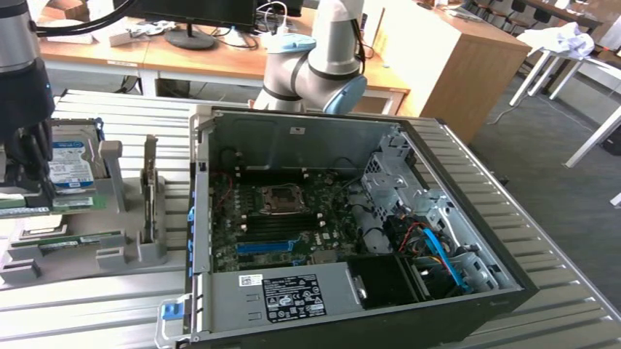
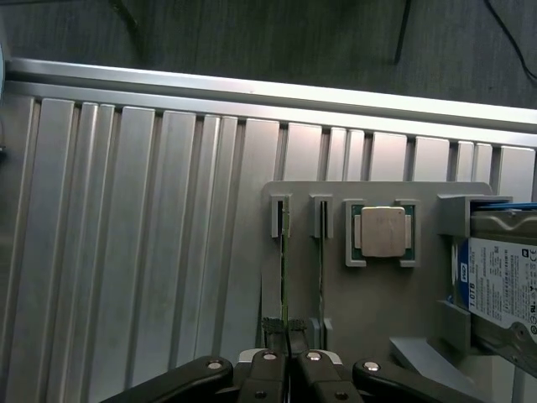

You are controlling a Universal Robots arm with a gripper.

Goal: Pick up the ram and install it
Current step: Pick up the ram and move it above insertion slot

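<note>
One ram [image 2: 284,269], on edge above the grey holder [image 2: 377,306] (lifted out), gripper [image 2: 285,330] clamped on it.

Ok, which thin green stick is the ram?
Find the grey plastic holder tray on the ribbed metal table. One thin board stands edgewise in a slot beside a square silver processor chip. The ram is the other one, held above the holder, clamped in the black gripper.

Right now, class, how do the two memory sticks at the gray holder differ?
The ram is pinched in the shut claw; the second stick stands free beside it. The second stick sits next to the processor; the ram is held above the holder. Both are on edge, parallel, but only the second stick is in the gray holder.
</note>
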